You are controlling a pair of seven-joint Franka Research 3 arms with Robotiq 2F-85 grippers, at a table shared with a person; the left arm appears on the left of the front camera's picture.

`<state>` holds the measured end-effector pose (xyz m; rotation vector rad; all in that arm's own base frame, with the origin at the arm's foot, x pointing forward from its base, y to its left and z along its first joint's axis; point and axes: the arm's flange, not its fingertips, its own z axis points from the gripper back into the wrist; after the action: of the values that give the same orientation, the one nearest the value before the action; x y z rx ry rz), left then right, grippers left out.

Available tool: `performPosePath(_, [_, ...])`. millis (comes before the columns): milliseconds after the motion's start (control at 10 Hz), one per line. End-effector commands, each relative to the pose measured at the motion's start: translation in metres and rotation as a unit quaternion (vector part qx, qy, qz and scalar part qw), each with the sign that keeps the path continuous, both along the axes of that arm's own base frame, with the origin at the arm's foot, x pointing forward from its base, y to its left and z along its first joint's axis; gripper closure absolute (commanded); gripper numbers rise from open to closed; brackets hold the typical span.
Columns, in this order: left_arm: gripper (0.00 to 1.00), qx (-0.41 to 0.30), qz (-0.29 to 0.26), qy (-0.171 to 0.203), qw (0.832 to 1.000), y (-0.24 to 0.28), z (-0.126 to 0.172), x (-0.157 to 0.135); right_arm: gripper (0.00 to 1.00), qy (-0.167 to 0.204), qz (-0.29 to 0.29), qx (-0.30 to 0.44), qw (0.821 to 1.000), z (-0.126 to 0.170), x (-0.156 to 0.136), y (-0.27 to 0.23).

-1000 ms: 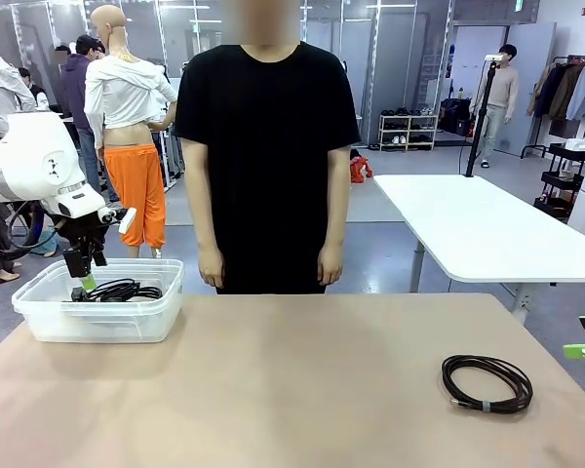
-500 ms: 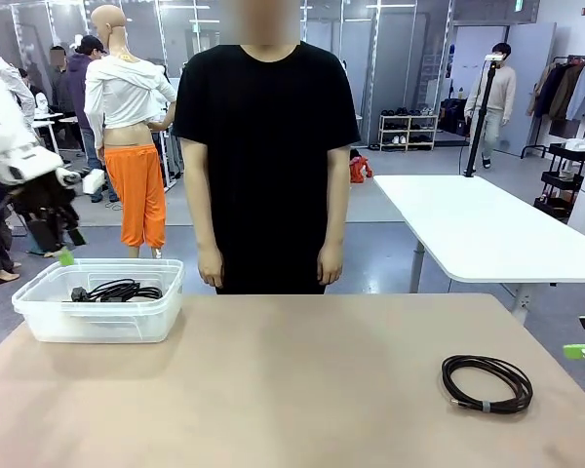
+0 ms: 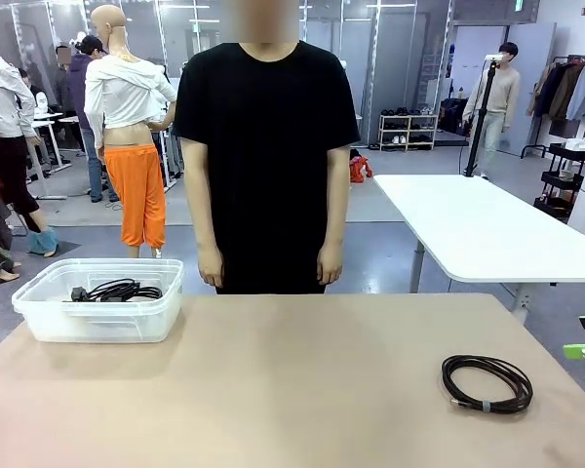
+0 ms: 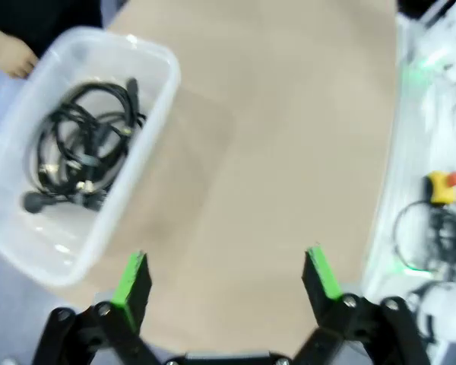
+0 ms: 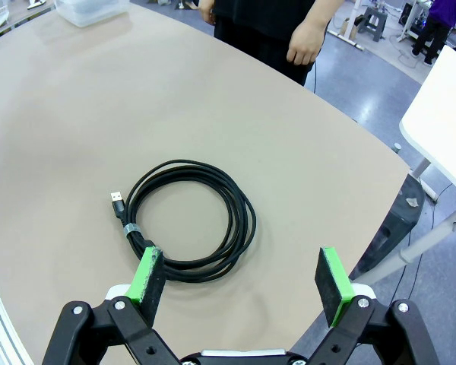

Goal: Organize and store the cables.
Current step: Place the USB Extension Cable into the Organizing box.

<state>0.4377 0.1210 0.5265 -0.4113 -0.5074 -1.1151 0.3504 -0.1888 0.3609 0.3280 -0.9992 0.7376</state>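
While one coiled black cable (image 3: 487, 383) lies flat on the tan table (image 3: 292, 390) at the lower right of the front view, more black cables (image 3: 117, 291) sit tangled inside a clear plastic bin (image 3: 97, 322) at the left of that frame, near the table's far edge. The right wrist view shows the lone coil (image 5: 188, 220) in the middle of the picture, a plug end (image 5: 116, 201) poking out at its left side and a band around the strands. The right gripper (image 5: 242, 277) hangs over it at the bottom of that frame, jaws spread wide, holding nothing; its green fingertips (image 3: 577, 350) peek in at the right edge of the front view. In the left wrist view the bin (image 4: 148, 133) fills the upper left, with the cables (image 4: 83, 152) and a chunky plug inside. The left gripper (image 4: 228, 277) hangs at the bottom of that picture above bare tabletop, jaws likewise wide apart and empty. A person in a black shirt (image 3: 268, 146) stands at the far side, hands at their sides.
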Motion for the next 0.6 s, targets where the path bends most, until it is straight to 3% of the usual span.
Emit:
performPosePath(0, [0.00, -0.057, 0.018, -0.010, 0.998, 0.019, -0.022, -0.032, 0.00, -0.002, 0.000, -0.003, 1.000, 0.001, -0.001, 0.000])
performPosePath(200, [0.00, -0.041, 0.062, -0.065, 0.995, 0.031, -0.050, -0.043, 0.00, -0.002, 0.000, -0.003, 1.000, 0.001, -0.001, 0.000])
performPosePath(300, [0.00, -0.062, 0.045, -0.092, 0.993, 0.035, -0.062, -0.048, 0.00, -0.002, 0.000, -0.003, 1.000, 0.001, -0.001, 0.000])
performPosePath(500, [0.00, -0.080, 0.040, -0.077, 0.993, 0.033, -0.085, -0.036, 0.00, -0.002, 0.000, -0.003, 1.000, 0.001, -0.001, 0.000])
